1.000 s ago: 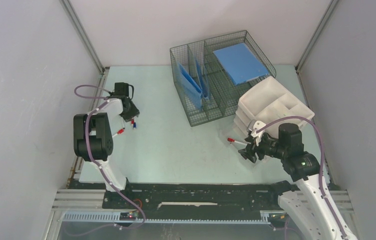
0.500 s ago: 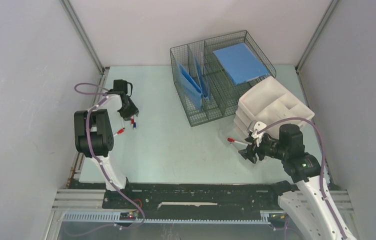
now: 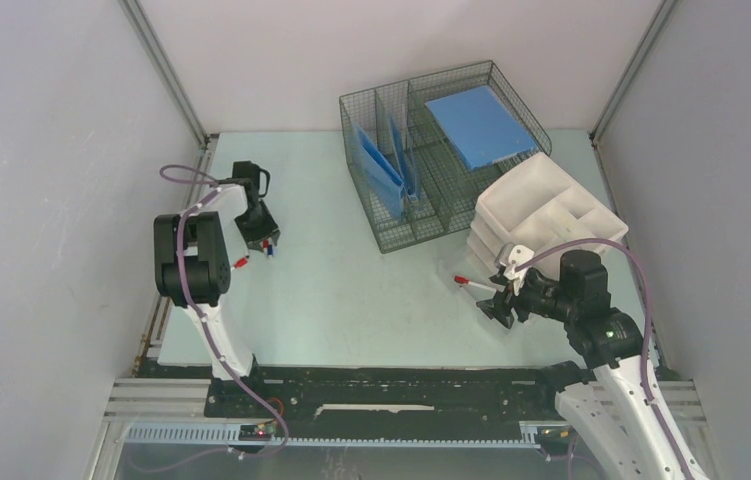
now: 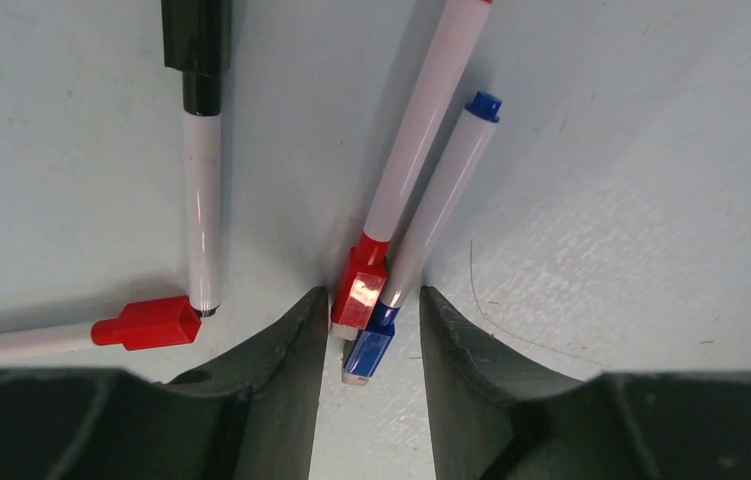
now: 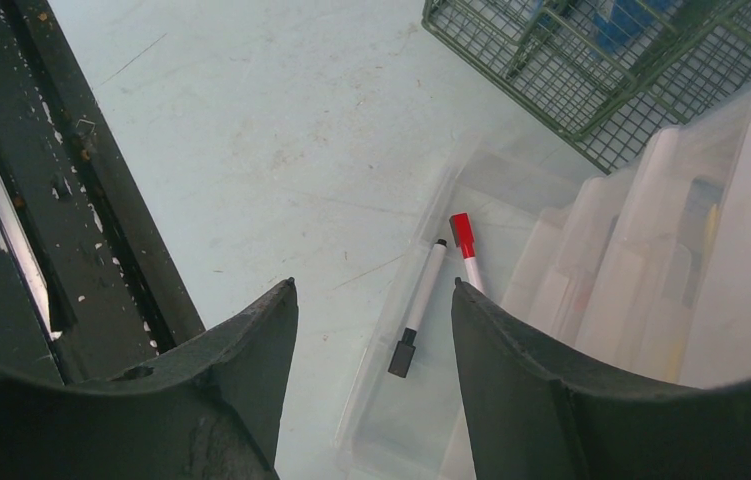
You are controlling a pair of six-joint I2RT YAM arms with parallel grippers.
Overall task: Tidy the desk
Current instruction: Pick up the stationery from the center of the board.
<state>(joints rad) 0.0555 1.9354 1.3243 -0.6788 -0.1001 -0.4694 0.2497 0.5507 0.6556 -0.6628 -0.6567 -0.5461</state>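
Grey walls box in a mint desk [image 3: 351,300], which runs from the near black rail to the far wall. On its left side lies a loose bunch of pens. A stray red pen [image 4: 146,323] lies flat, its cap almost touching the tip of a black pen [image 4: 201,200].

Just right of those, the left gripper [image 4: 371,295] sits low over the desk. Its jaws are part open, w/ the caps of a red pen [image 4: 417,130] & a blue pen [image 4: 443,190] btwn them. Those two lie touching side by side, so prob. the aim is to take both in one pinch. The left finger is close to the red cap and a gap shows on the blue side, so nothing is gripped yet.

Centre-far is a wire basket [image 3: 391,240]. Blue folders [image 3: 381,170] stand in its slots & a blue board [image 3: 479,125] rests across the right bay. I'd say those are already filed.

Right-near, a clear tray [image 5: 381,410] lies flat on the desk holding a tray black pen [image 5: 418,305] & a tray red pen [image 5: 464,240]. It looks like the pens' home. The right gripper [image 5: 373,290] hangs above the tray, jaws wide & empty, prob. waiting or lining up. Stacked white bins [image 3: 541,200] stand just beyond the tray, at far right.
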